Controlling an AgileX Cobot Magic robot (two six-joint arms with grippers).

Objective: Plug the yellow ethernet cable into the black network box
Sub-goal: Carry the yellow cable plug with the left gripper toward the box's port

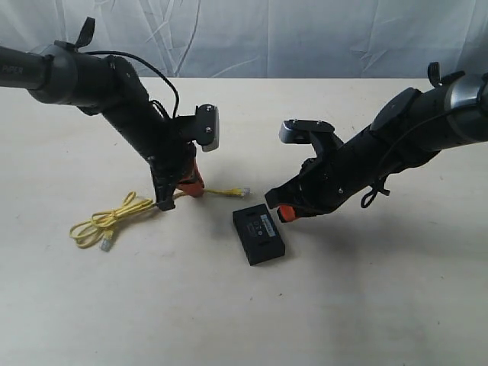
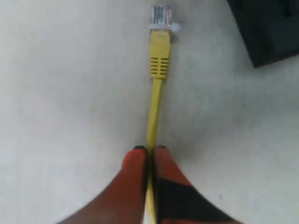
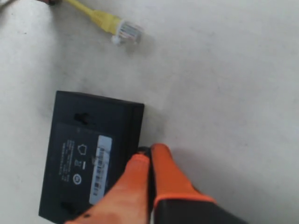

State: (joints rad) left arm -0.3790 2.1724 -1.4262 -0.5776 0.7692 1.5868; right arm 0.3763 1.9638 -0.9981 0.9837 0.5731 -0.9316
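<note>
The yellow ethernet cable (image 1: pixel 122 210) lies on the table, looped at the left, with one clear plug (image 1: pixel 106 245) by the loops. My left gripper (image 1: pixel 195 188) is shut on the cord a short way behind the other clear plug (image 1: pixel 242 190). In the left wrist view the cable (image 2: pixel 154 107) runs straight out from the closed orange fingertips (image 2: pixel 135 161) to that plug (image 2: pixel 160 16). The black network box (image 1: pixel 259 234) lies flat, label up, just in front of that plug. My right gripper (image 1: pixel 282 213) is shut and empty, its tips (image 3: pixel 161 156) at the box's (image 3: pixel 88 154) side edge.
A pale tabletop (image 1: pixel 366 305) spreads around the box, with a white cloth backdrop (image 1: pixel 305 38) behind it. A corner of the box (image 2: pixel 268 28) shows beside the plug in the left wrist view. The same plug (image 3: pixel 127 30) lies beyond the box in the right wrist view.
</note>
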